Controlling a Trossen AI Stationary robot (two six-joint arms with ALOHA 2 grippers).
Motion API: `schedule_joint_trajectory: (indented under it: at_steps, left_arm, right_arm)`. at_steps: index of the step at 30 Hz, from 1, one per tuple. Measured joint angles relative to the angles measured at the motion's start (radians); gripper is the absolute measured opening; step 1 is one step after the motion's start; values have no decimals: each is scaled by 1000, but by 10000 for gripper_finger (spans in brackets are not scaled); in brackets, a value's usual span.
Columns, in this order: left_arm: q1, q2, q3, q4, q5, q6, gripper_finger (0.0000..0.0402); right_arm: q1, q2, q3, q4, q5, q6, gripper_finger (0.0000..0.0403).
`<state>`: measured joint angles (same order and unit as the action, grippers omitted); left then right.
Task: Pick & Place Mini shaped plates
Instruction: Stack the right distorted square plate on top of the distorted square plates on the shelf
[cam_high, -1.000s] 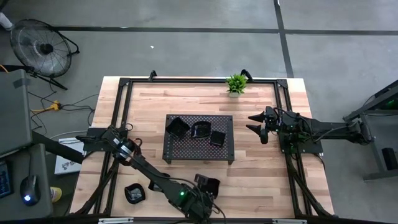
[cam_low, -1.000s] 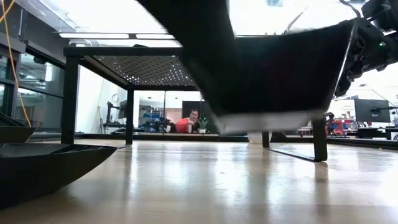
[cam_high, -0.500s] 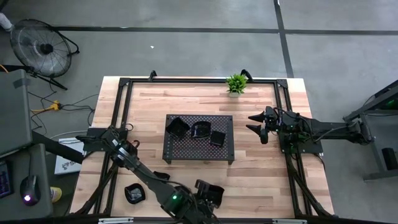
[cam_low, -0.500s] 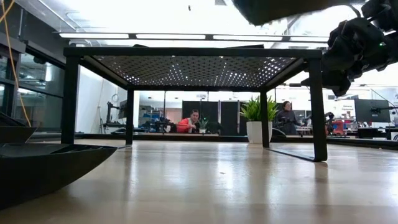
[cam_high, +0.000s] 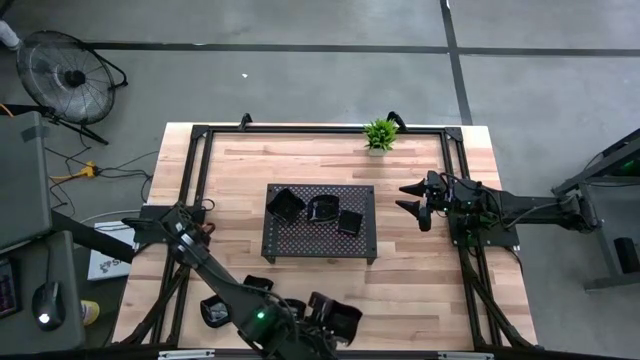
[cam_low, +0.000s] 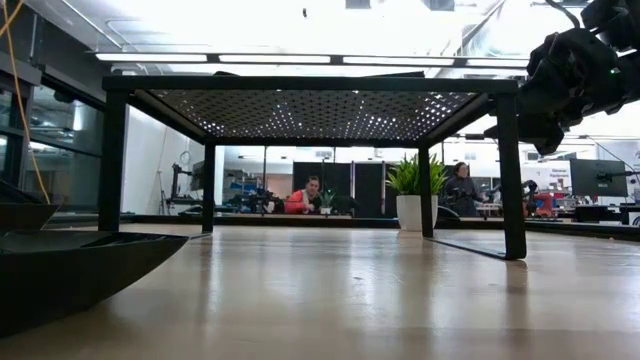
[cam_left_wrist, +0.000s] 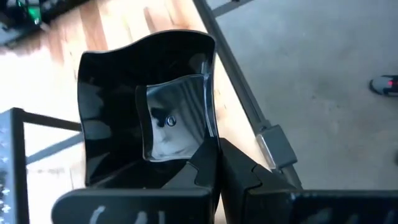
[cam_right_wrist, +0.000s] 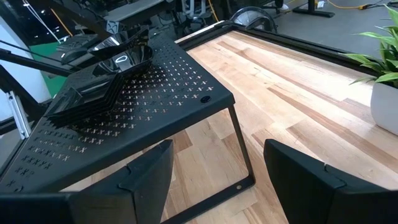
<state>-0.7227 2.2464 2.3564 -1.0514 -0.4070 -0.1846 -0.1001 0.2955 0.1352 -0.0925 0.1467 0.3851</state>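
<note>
My left gripper (cam_high: 322, 312) is over the table's near edge, shut on a glossy black square plate with a wavy rim (cam_left_wrist: 149, 112), which also shows from above (cam_high: 342, 316). Three more black plates (cam_high: 322, 208) sit on the perforated tray (cam_high: 300, 240). Another three lie on the table at near left (cam_high: 214, 310) (cam_high: 258, 284). My right gripper (cam_high: 408, 198) waits open at the table's right side, level with the tray, touching nothing; its wrist view (cam_right_wrist: 217, 162) looks at the tray (cam_right_wrist: 155, 106). My left gripper pinches the plate's raised rim at one side wall (cam_left_wrist: 212, 134), with one finger (cam_left_wrist: 196, 171) on the inner face and the other (cam_left_wrist: 245, 174) on the outer. The plate is lifted clear of the table and stands tipped on edge beyond the fingers, its hollow toward the wrist camera.
The tray stands on legs (cam_low: 510, 170) at mid-table, with free room under it. A small green plant (cam_high: 380, 133) sits at the far edge. A black metal frame (cam_high: 200, 135) runs round the table. Bare wood lies between the tray and the near edge.
My left gripper has carried the plate upward: a second ago the plate filled the top of the low view, and now it is out of that picture. Seen from above, the left wrist has swung toward the table's near left, and the plate has shifted slightly toward the near edge.
</note>
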Motion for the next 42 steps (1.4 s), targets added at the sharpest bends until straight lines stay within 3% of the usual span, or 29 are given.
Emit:
schedule_joint_trajectory:
  at_steps: [7, 20, 34, 42]
  left_arm:
    - [-19, -76, 0, -21, -25, 83, 1]
    - [-44, -208, -1, -274, -109, 84, 1]
    - [-43, -289, -1, -482, -155, 92, 1]
    - [-27, -310, -1, -521, -155, 196, 1]
  right_arm:
    - [0, 0, 0, 0, 0, 0, 246]
    - [0, 0, 0, 0, 0, 0, 246]
    - [0, 0, 0, 0, 0, 0, 246]
    - [0, 0, 0, 0, 0, 0, 246]
